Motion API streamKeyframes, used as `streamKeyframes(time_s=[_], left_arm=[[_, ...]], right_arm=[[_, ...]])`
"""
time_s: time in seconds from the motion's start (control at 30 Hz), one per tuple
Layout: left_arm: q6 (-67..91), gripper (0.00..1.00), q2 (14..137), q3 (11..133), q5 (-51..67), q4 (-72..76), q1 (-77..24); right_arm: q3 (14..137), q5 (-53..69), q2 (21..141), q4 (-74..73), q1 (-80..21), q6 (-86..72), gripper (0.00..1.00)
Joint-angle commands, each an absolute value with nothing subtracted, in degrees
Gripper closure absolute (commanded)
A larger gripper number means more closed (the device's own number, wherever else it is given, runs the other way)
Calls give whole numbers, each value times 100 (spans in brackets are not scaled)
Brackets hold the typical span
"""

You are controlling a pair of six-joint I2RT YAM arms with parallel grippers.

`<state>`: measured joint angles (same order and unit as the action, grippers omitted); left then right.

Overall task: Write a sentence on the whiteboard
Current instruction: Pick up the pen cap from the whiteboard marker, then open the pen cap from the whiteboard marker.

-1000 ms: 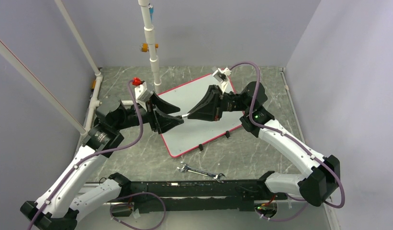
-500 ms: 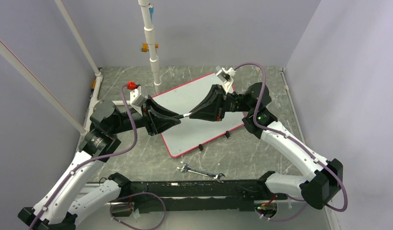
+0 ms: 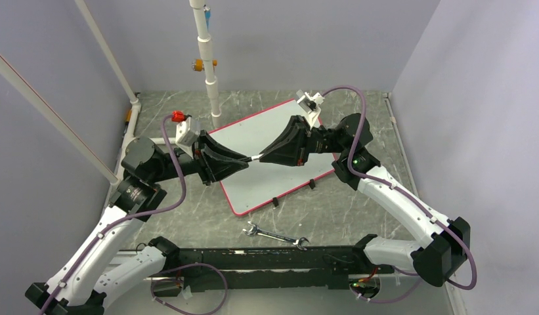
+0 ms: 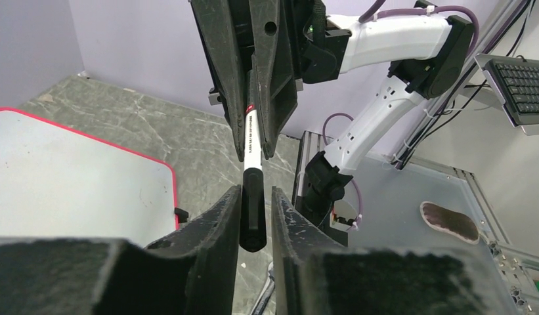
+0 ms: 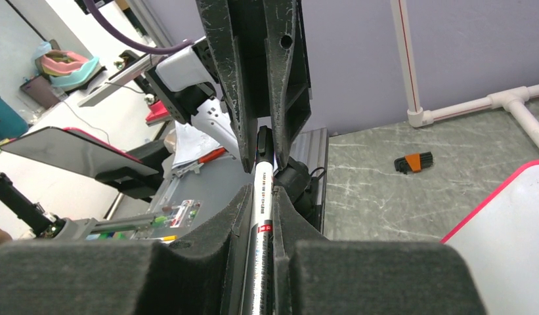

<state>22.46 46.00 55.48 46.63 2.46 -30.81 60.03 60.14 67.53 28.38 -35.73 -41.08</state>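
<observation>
The whiteboard (image 3: 266,131) lies tilted on the table, white with a red rim, also seen in the left wrist view (image 4: 69,170) and the right wrist view (image 5: 509,223). The sentence is not in view; the board's visible surface is blank. Above the board both grippers meet tip to tip. My right gripper (image 3: 263,156) (image 5: 258,190) is shut on the white barrel of a marker (image 3: 255,158) (image 5: 262,216). My left gripper (image 3: 243,161) (image 4: 256,190) is closing around the marker's black cap (image 4: 252,210), with the cap between its fingers.
A steel wrench (image 3: 276,236) lies on the table in front of the board. An upright white pipe (image 3: 211,85) stands behind the board's far left corner. A black and orange hex-key set (image 5: 413,162) lies on the table near white floor pipes (image 5: 473,105).
The left gripper has slid onto the marker's cap end and narrowed its jaws around it. The right gripper has kept its hold on the barrel and shifted slightly right.
</observation>
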Motion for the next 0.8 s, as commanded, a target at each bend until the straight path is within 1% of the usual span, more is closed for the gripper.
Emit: streamKeyframes(time_s=[0.0, 0.1, 0.17, 0.27, 0.37, 0.6, 0.77], left_arm=[[2355, 76, 4603, 5503, 4814, 561, -3059], [2364, 87, 4631, 5507, 4825, 570, -3058], [2364, 99, 4645, 5511, 4803, 570, -3060], [2341, 100, 4616, 5502, 4788, 564, -3059], [2231, 100, 4557, 5508, 4652, 438, -3059], [1928, 100, 4321, 5491, 4232, -107, -3054], [1948, 100, 4124, 5330, 4072, -194, -3009]], right_arm=[[6075, 6055, 6766, 3067, -3579, -4037, 100], [6072, 6064, 6776, 3111, -3582, -4060, 100], [6074, 6069, 6778, 3091, -3577, -4049, 100], [6070, 5999, 6768, 2968, -3581, -3966, 100], [6126, 5866, 6752, 2447, -3578, -3690, 100], [5818, 5933, 6467, 2495, -3304, -3765, 100], [5591, 6057, 6324, 2725, -3026, -3990, 100]])
